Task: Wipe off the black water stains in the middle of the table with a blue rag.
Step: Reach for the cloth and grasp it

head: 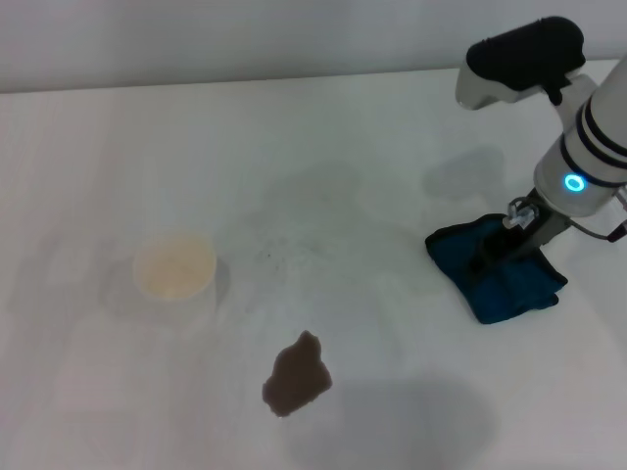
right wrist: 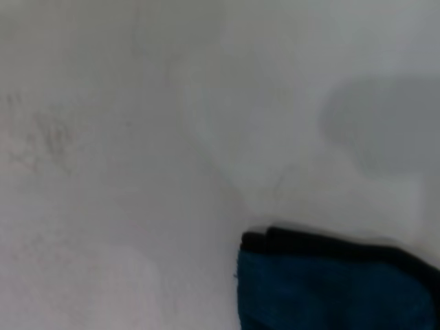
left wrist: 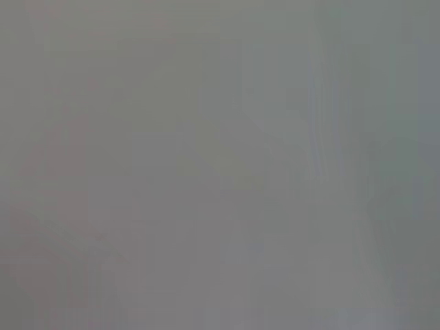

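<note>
The black water stain (head: 297,374) is a small lobed brownish-grey blotch on the white table (head: 323,147), near the front middle. The blue rag (head: 500,284) lies bunched on the table at the right, well apart from the stain. My right gripper (head: 495,257) reaches down onto the middle of the rag. The right wrist view shows a black-edged corner of the rag (right wrist: 330,289) on the bare table (right wrist: 124,172). My left arm is out of the head view, and the left wrist view shows only plain grey.
A translucent cup (head: 174,266) with a pale yellowish inside stands on the left part of the table, up and left of the stain. Faint grey scuffs (head: 294,245) mark the table's middle. The table's far edge runs along the top.
</note>
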Controlling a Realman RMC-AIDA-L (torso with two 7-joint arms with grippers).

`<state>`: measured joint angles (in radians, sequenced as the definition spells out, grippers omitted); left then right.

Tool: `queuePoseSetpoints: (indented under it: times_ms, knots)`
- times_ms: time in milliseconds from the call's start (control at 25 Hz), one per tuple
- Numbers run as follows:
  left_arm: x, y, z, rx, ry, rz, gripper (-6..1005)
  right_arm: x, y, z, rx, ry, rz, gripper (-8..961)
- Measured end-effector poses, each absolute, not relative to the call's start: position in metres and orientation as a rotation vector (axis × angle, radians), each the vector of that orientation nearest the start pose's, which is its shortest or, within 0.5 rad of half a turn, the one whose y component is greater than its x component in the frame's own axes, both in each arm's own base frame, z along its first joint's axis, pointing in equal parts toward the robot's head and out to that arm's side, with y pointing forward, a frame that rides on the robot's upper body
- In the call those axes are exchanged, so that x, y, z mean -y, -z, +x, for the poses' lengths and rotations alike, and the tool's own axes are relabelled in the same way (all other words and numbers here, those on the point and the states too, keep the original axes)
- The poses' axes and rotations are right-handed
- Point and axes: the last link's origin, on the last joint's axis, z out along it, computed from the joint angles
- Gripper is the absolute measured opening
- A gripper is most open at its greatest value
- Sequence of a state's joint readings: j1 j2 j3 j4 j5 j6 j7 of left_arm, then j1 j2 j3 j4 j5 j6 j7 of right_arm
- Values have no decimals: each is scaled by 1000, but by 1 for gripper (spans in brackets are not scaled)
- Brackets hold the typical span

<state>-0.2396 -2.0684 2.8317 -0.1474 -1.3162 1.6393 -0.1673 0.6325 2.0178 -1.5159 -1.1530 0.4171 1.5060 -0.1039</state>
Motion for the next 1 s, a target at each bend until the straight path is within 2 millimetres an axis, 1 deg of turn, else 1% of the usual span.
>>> queuePoseSetpoints:
  times_ms: [40,280,680,1000]
  knots:
    - [-231,-53,-377,212,610,-1530,883,-356,7,234,-1410,703,-2133,748]
    - [-234,-56,-376,196,606,-1532,883,-357,10,241,-1406,731,-2122,626]
    - [-236,-59,-378,199,595,-1511,883,-361,13,238,-1337,801,-2105,585]
    - [-236,-58,-377,201,594,-1511,883,-359,21,236,-1310,858,-2120,192]
